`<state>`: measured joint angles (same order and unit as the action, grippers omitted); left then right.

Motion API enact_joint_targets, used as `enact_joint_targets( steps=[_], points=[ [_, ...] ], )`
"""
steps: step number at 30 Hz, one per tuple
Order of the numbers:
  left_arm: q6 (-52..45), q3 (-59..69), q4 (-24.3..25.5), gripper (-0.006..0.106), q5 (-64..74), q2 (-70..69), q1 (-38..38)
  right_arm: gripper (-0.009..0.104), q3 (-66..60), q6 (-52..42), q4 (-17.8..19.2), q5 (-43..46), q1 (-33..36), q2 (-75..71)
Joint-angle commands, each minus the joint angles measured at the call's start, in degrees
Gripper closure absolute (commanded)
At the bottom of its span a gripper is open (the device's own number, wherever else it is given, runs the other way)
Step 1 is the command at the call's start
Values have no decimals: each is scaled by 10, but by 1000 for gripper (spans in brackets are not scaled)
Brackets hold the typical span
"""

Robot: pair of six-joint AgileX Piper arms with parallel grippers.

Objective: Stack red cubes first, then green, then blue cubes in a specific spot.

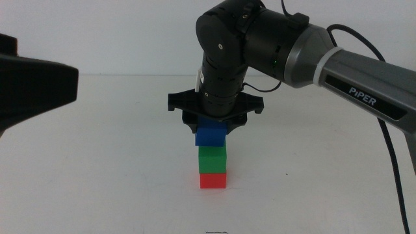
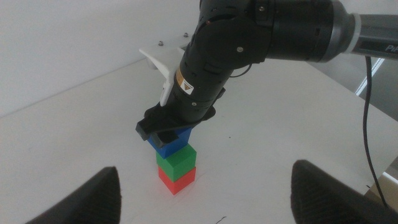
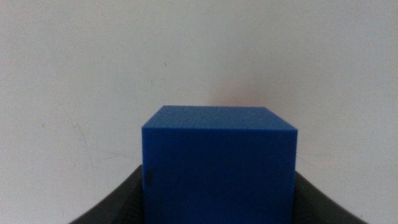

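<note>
Three cubes stacked: blue cube (image 1: 210,135) clamped between right gripper (image 1: 214,127) jaws, green cube (image 1: 212,158) directly beneath, red cube (image 1: 212,180) lowest, on white table (image 1: 97,162). Left gripper (image 2: 205,196) spread wide, well apart.

White table with one cube resting directly on it.

The table (image 1: 97,169) is a plain white, matte surface that fills the middle view up to a pale wall behind. The only thing lying directly on it is the red cube (image 1: 212,180), which sits flat near the centre of the table, towards the front edge. The green cube (image 1: 212,158) rests squarely on top of the red one, so it does not touch the table. A small dark mark shows at the table's near edge.
</note>
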<state>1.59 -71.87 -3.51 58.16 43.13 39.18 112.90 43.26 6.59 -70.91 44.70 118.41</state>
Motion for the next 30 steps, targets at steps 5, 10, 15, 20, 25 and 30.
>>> enact_joint_targets(
  steps=[5,10,15,20,25,30],
  points=[
    [2,-12,-2,7,-42,2,0,96,19,-26,16,-36,0,-39],
    [2,-12,-2,7,-42,2,0,96,19,-29,8,-36,0,-48],
    [2,-12,-2,7,-42,1,0,96,17,-30,10,-37,0,-62],
    [2,-12,-2,7,-42,2,0,96,-37,5,44,-36,13,-93],
    [2,-12,-2,7,-42,2,0,96,-46,20,47,-36,24,-98],
    [2,-12,-2,7,-42,2,0,96,-46,20,46,-35,31,-84]
  ],
)
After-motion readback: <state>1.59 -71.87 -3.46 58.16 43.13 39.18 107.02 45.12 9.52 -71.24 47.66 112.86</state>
